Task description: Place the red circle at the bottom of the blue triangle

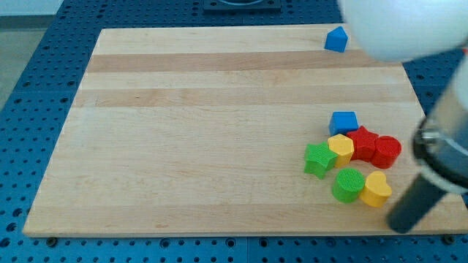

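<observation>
The red circle (387,151) lies at the right end of a cluster of blocks near the board's lower right. The blue triangle (336,39) stands alone near the board's top edge, far above the cluster. My tip (400,225) is at the board's lower right corner, below and slightly right of the red circle, just right of the yellow heart (376,190), touching no block. The dark rod rises up and right out of the view.
The cluster also holds a blue cube (344,122), a red star-like block (362,142), a yellow hexagon (341,147), a green star (319,159) and a green circle (349,185). The arm's blurred white body (402,29) covers the view's top right corner.
</observation>
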`<state>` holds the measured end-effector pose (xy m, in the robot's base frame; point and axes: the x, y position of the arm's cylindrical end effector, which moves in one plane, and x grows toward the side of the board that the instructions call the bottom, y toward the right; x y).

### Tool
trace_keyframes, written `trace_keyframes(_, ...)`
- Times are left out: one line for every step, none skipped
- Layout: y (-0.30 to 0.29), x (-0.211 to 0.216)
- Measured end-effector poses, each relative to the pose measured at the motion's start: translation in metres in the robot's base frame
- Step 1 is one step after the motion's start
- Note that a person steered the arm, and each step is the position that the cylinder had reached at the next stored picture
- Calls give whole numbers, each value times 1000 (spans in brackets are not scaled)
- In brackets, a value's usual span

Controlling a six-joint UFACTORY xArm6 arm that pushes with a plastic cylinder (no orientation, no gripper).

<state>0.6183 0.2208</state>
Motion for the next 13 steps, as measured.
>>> trace_keyframes(21, -26)
trace_keyframes(21, -101)
trace_keyframes(12, -169)
trace_keyframes(0, -190)
trace_keyframes(10, -145)
trace_keyframes(20, -74)
trace_keyframes(4, -59)
trace_keyframes(-2, -121)
trace_keyframes(-2, -181)
trace_keyframes(-5, -201)
trace_keyframes(-5, -186)
trace_keyframes(-9, -213)
trace_keyframes(-9, -231)
